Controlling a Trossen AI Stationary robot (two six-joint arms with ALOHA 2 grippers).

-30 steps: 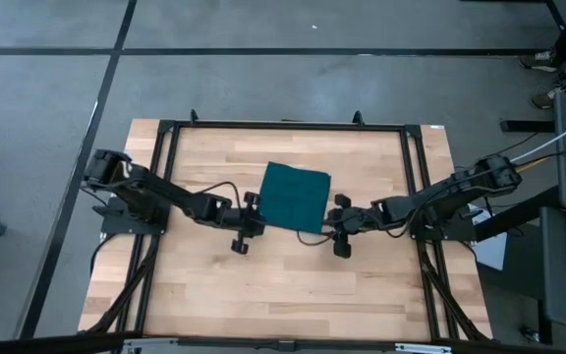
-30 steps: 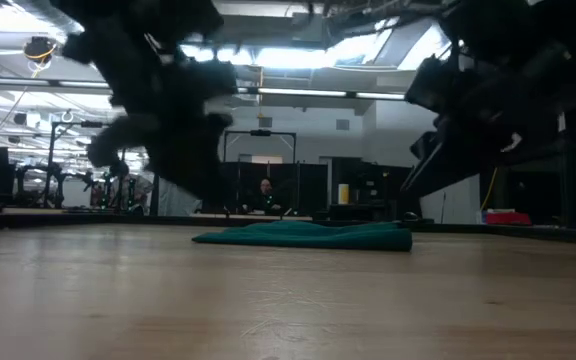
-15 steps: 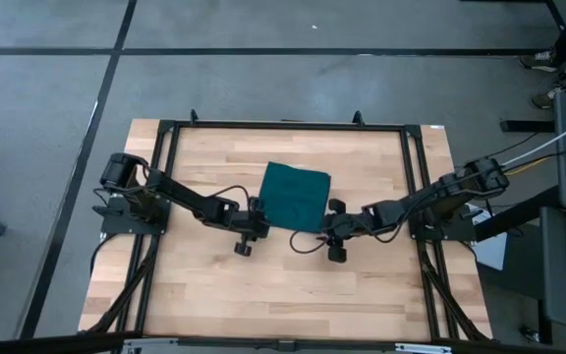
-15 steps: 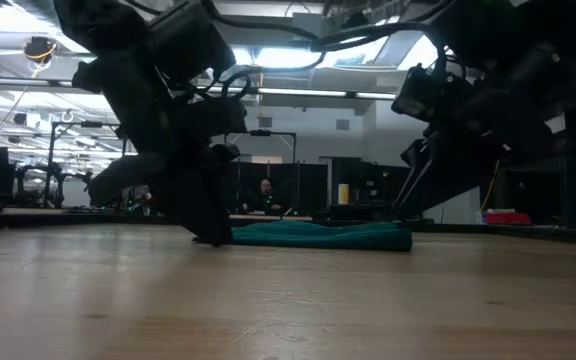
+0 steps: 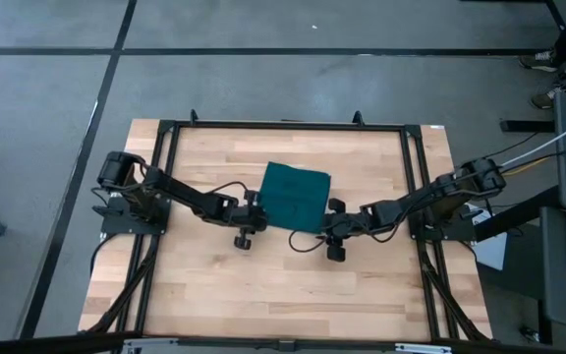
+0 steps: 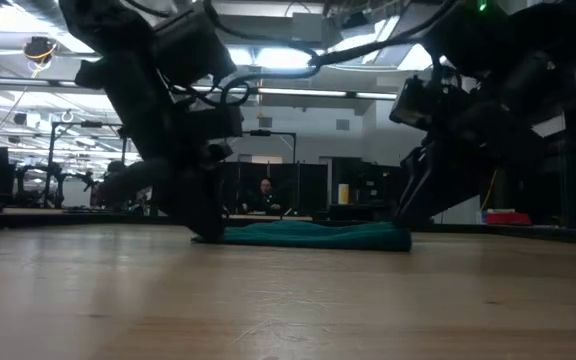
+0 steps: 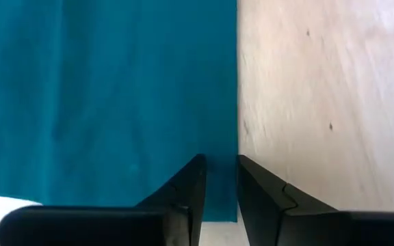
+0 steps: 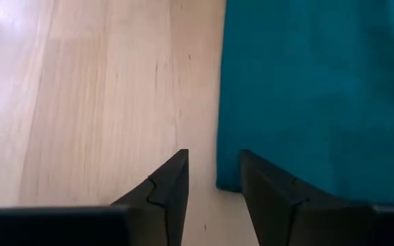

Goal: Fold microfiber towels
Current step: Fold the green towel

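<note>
Left gripper (image 5: 254,219) sits low over the wooden table (image 5: 214,295), right at the near left corner of the microfiber towel (image 5: 296,195). In the left wrist view its two dark fingers (image 7: 187,188) stand a narrow gap apart, straddling the towel's (image 7: 108,96) side edge at that corner; nothing is pinched between them, so the jaws are parted and empty. From the low view the left gripper (image 6: 206,225) comes down almost to the tabletop, just beside the cloth's (image 6: 313,235) end.

Between the two arms, the towel lies flat on the table's middle, toward the far side, a dark teal rectangle with soft low humps seen from table height.

At the towel's near right corner is the right gripper (image 5: 329,229), likewise low over the wood. Its wrist view shows the fingers (image 8: 166,188) slightly apart with the towel's (image 8: 313,89) corner showing between them and bare table in the rest of the gap; they hold nothing. In the low view the right gripper (image 6: 413,215) hangs just beside the cloth's other end.
</note>
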